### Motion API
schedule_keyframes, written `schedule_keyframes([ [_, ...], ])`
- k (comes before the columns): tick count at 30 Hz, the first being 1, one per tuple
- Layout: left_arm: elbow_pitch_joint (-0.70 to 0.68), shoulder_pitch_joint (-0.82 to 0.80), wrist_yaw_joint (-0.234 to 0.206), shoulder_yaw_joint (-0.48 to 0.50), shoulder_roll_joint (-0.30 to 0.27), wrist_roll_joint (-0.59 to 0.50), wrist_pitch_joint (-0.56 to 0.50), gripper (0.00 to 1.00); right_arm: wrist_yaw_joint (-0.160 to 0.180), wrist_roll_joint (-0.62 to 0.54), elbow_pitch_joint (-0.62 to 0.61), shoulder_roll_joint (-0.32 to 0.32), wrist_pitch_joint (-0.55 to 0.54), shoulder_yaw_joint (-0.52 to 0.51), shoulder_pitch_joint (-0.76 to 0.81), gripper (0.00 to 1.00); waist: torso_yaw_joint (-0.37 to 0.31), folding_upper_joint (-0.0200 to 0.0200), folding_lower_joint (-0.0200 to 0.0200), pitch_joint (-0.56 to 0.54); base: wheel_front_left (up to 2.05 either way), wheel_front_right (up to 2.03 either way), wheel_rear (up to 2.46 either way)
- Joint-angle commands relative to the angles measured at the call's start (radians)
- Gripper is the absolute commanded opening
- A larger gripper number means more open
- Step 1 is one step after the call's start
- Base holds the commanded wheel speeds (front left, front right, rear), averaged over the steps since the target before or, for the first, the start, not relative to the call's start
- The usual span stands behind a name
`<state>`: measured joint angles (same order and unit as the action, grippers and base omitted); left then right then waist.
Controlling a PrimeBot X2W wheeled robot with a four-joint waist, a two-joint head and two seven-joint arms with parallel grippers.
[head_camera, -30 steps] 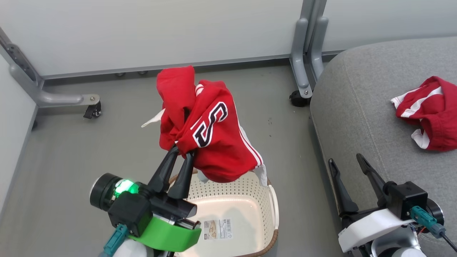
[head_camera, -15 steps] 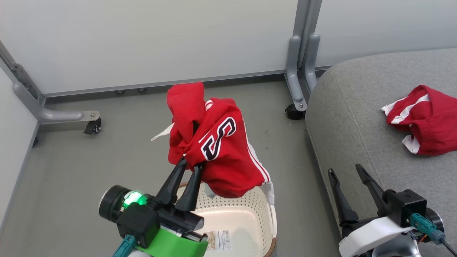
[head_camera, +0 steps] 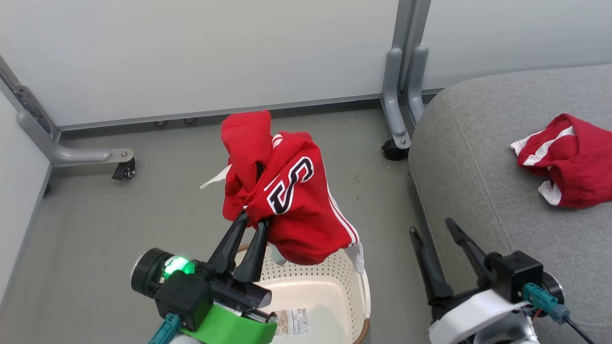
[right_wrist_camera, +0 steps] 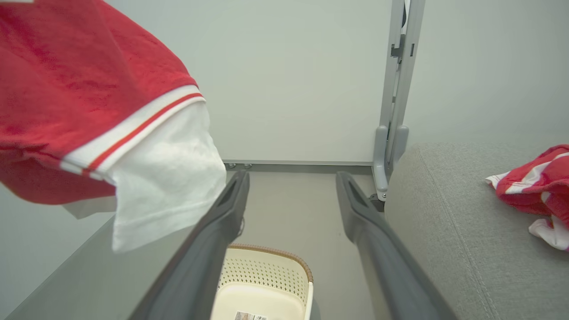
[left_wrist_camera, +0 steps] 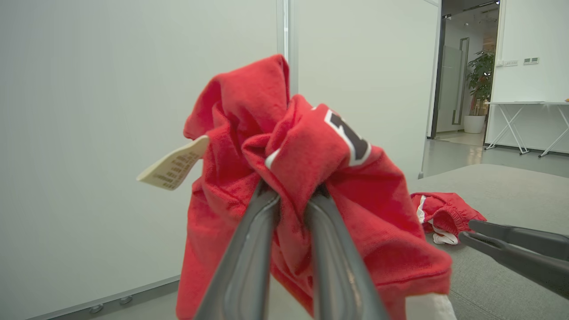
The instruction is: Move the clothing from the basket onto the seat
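I get bright, even light, faint shadows and a pale sheen inside the basket [head_camera: 334,274]. My left wrist view blurs the near fingers [left_wrist_camera: 242,271]; the right wrist view shows the clothing [right_wrist_camera: 66,89] soft at its upper left.

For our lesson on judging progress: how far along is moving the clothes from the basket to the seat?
Done: one red garment lies on the grey seat. In hand: the left gripper is shut on a lettered red garment, held up above the basket. The right gripper is open, holding nothing. Left: carry that garment over to the seat and let go; the visible part of the basket's floor looks bare.
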<state>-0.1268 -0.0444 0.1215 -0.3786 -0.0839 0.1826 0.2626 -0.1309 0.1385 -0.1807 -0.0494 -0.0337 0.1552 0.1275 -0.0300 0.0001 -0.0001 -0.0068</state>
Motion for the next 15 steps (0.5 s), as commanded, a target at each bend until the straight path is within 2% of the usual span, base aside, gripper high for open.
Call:
schedule_keyframes([
  [1,0.000,0.009,-0.006,0.005,-0.003,-0.003,0.003,0.00,0.000,0.013,-0.009,-0.002,0.002,0.030,-0.030,1.00,-0.001,-0.0001,0.0001,0.002,0.00,0.00,0.00],
  [9,0.015,-0.003,-0.004,0.001,-0.005,-0.004,0.003,0.00,0.000,0.064,-0.008,-0.003,-0.014,0.259,-0.122,1.00,0.002,-0.0001,0.0001,0.003,0.00,0.00,0.00],
  [15,0.019,-0.012,-0.003,-0.006,-0.005,-0.002,0.003,0.00,0.000,0.108,0.030,-0.009,-0.027,0.386,-0.173,1.00,0.012,-0.0001,0.0001,0.006,0.00,0.00,0.00],
])
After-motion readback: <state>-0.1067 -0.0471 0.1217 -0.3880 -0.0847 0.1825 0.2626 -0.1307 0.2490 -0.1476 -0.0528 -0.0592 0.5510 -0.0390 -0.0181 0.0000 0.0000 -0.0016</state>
